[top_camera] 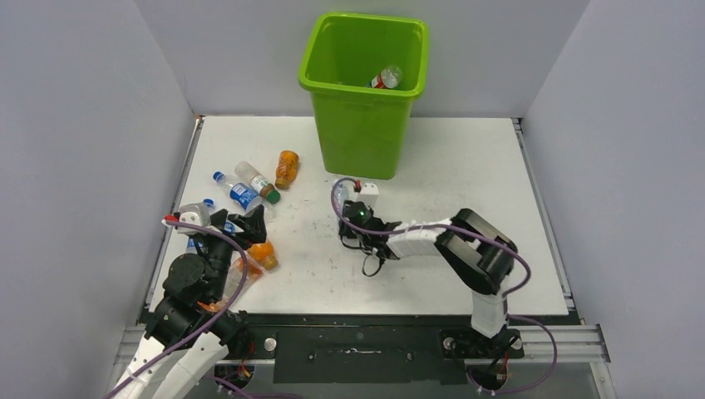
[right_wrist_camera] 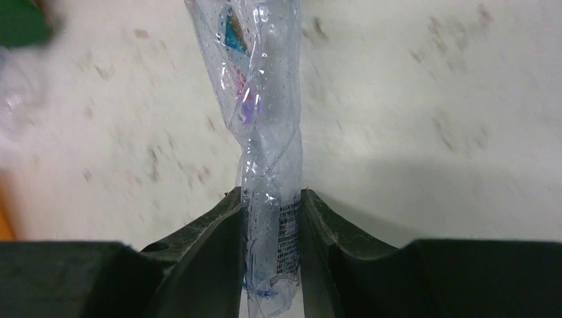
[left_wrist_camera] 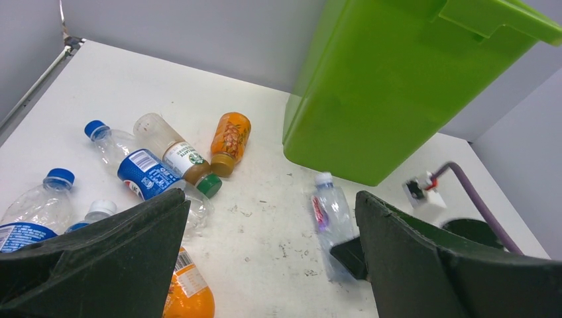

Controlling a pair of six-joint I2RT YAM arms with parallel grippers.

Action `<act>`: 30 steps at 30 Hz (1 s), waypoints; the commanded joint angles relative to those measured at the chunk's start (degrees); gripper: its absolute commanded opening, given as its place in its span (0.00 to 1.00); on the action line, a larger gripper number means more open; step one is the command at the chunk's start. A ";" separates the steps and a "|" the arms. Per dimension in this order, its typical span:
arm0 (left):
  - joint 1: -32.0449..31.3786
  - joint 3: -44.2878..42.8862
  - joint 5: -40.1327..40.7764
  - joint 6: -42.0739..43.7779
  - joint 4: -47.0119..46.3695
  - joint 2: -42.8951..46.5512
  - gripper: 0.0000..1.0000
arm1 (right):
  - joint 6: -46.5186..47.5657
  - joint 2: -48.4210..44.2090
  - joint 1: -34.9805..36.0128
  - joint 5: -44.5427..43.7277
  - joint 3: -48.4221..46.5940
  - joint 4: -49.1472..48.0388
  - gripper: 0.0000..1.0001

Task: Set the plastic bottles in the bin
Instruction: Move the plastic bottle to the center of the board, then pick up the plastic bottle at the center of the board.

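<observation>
One crushed bottle, clamped in R hand

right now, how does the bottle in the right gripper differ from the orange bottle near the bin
The clear bottle is crushed and twisted; the orange bottle looks uncrushed. The clear one is pinched by the right gripper; the orange one lies free. Both are outside the bin.

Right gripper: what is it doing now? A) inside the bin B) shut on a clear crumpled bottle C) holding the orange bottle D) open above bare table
B: its wrist view shows the right gripper clamped on a clear crumpled bottle.
</observation>
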State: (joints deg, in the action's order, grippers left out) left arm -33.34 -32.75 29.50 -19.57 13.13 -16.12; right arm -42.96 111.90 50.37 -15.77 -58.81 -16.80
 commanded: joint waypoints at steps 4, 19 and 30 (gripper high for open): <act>-0.06 -0.77 -1.33 -0.64 -1.61 -0.34 0.96 | 4.82 -21.15 3.71 -2.50 23.08 10.96 0.39; 0.03 -1.13 -2.09 -0.64 -1.12 -3.32 0.96 | 13.29 -23.29 2.54 4.82 26.84 7.65 0.50; -1.18 -0.07 -10.26 -6.49 -5.50 -4.33 0.96 | 21.54 -50.64 11.33 4.17 35.26 0.78 0.05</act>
State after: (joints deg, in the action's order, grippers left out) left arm -33.80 -32.75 25.54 -21.41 12.99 -20.01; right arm -28.51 77.38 55.07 -10.26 -26.24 -12.80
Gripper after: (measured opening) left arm 0.963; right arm 0.222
